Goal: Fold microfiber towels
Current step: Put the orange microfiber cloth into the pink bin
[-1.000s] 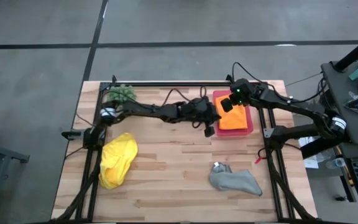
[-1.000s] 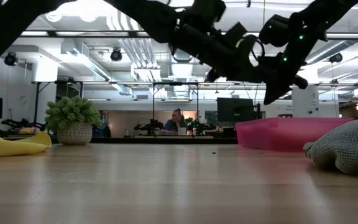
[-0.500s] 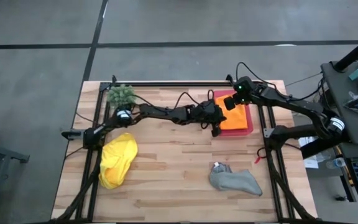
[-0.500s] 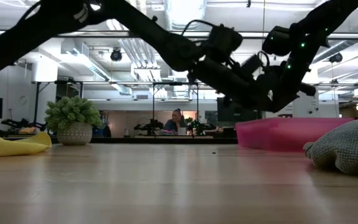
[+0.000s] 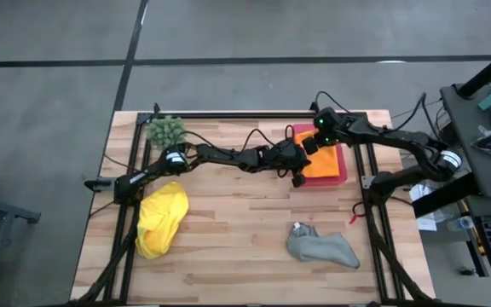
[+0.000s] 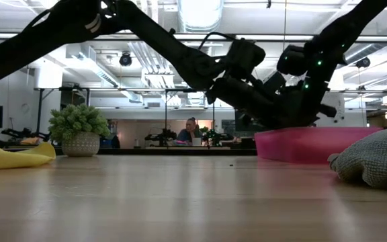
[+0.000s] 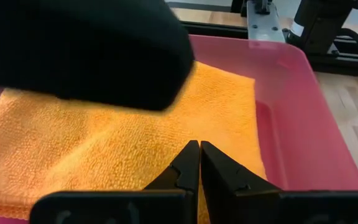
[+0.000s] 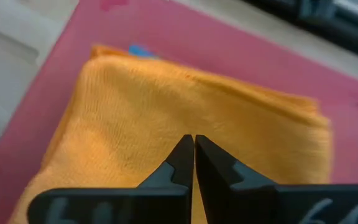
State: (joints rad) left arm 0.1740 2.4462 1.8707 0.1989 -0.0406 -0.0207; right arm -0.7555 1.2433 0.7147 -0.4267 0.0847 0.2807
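Observation:
A folded orange towel [image 5: 322, 164] lies in the pink tray [image 5: 343, 173] at the table's far right. A strip of blue cloth [image 8: 139, 50] peeks out from under it. My left gripper [image 7: 199, 148] is shut, low over the towel's near left part. My right gripper [image 8: 194, 143] is also shut and hangs over the towel's far left part [image 5: 308, 147]. A crumpled yellow towel [image 5: 160, 220] lies at the near left. A bunched grey towel [image 5: 322, 247] lies at the near right. My left gripper's shut fingertips stand at the orange towel's top face [image 7: 219, 134], slanting down from the table's left; whether they touch it cannot be told. My right gripper's shut fingertips point down at the towel's top face [image 8: 166, 124]; whether they touch it cannot be told either.
A spiky green plant [image 5: 167, 130] in a pot stands at the far left corner. Black frame rails run along the table's left [image 5: 126, 213], right [image 5: 373, 222] and far sides. Bare wood lies between the yellow and grey towels. A person sits in the room beyond [image 6: 192, 131].
My left gripper has gone down and a little toward the table's right edge, coming in over the tray to the orange towel. My right gripper has sunk toward the towel and tipped further down. Both stay shut. The towels have kept still.

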